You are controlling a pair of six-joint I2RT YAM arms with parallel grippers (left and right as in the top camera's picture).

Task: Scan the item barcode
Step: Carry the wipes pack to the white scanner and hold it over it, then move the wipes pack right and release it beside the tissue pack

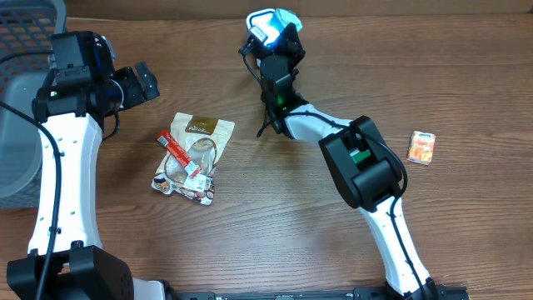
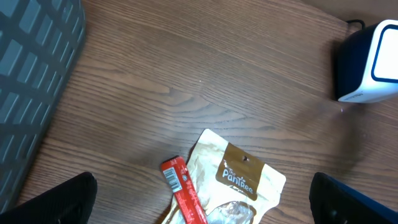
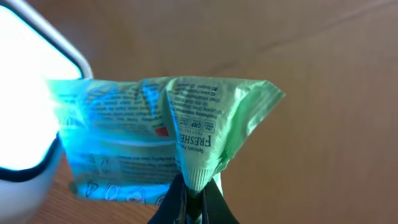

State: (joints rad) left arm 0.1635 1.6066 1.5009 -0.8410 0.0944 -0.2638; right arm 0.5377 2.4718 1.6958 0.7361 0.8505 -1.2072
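My right gripper (image 3: 194,200) is shut on the crimped end seam of a green printed packet (image 3: 186,127). It holds the packet up against the lit white face of the barcode scanner (image 3: 25,93), and blue-white light falls across the packet's left half. From overhead, the packet (image 1: 288,18) and the scanner (image 1: 261,25) sit at the table's far middle, with the right gripper (image 1: 279,46) just below them. My left gripper (image 1: 143,83) hangs open and holds nothing, well to the left. Its dark fingertips (image 2: 62,202) frame the bottom corners of the left wrist view.
A tan and white snack pouch (image 1: 198,154) lies flat under the left gripper with a red stick pack (image 1: 178,151) across it. A grey basket (image 1: 21,125) stands at the left edge. A small orange box (image 1: 422,147) lies at the right. The scanner (image 2: 370,62) shows top right in the left wrist view.
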